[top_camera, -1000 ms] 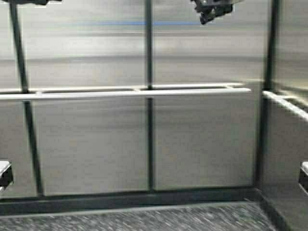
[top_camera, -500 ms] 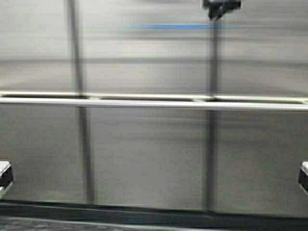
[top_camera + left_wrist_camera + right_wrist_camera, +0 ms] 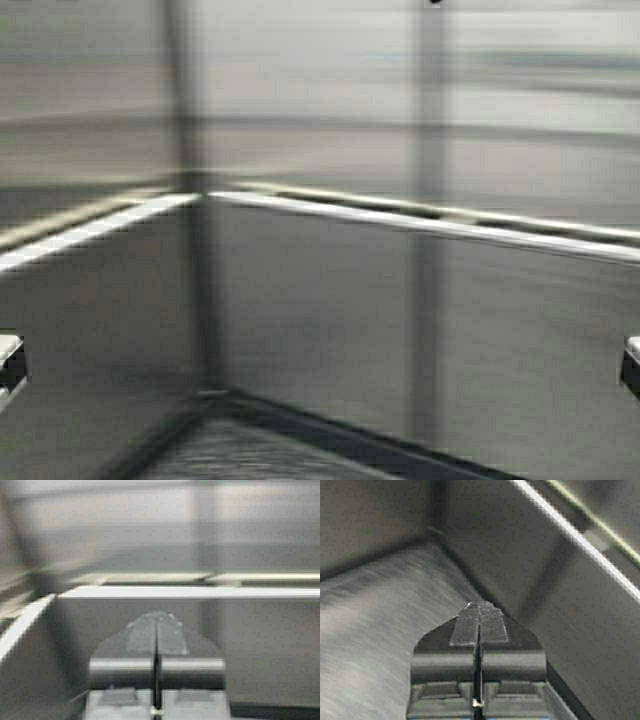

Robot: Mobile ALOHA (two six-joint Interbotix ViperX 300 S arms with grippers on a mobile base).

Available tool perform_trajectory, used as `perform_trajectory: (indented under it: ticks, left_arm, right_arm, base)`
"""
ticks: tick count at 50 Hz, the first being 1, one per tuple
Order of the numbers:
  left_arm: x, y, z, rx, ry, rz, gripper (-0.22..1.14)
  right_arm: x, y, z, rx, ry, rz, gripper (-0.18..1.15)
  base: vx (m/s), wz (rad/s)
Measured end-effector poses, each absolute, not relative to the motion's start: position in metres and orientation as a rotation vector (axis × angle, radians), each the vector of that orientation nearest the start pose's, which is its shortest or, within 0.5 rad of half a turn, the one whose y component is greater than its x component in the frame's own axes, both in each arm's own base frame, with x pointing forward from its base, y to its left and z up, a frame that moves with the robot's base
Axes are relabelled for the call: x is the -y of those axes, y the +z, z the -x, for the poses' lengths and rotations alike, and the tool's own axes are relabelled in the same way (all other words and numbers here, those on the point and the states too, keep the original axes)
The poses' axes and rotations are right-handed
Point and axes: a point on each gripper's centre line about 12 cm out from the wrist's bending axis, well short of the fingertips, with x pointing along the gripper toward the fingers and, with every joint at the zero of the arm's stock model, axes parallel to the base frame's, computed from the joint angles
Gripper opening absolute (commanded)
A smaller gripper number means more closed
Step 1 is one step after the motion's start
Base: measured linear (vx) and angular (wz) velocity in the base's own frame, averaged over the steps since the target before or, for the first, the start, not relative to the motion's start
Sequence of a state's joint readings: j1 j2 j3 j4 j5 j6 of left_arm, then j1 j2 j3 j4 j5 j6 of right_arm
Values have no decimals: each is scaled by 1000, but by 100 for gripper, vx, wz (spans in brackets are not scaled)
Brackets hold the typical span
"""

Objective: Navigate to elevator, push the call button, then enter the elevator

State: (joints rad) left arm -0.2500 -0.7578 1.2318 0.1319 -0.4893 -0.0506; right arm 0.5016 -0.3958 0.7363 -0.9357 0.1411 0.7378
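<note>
Inside the elevator (image 3: 320, 330), facing a rear corner; handrail (image 3: 420, 222) runs along both walls. Left claw (image 3: 157, 630) and right claw (image 3: 479, 617) both pressed together, empty. Steel panels look rigid, slick; nothing to grab, just drive clear.

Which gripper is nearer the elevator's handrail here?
Probably the right. The right gripper, shut, angles down toward the floor with the handrail running close alongside. The left gripper, also shut, faces the handrail from farther back.
</note>
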Motion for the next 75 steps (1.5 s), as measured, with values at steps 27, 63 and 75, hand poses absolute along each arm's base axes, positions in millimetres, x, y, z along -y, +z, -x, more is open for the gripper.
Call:
perform_trajectory:
  ticks: [27,63,75]
  left_arm:
    - [64,250,-222,6,-312,-63,3]
    - [63,249,-218,6,-310,-24,3]
    - [63,246,-219,-4,-311,-34,3]
  right_arm:
    - [-149,270,-299,-391,431,314,6]
    - [-153,269,-298,-376,461,302,6]
    - [-154,268,-297,-379,465,300,6]
  base:
    - [11,61]
    - [10,56]
    - [6,62]
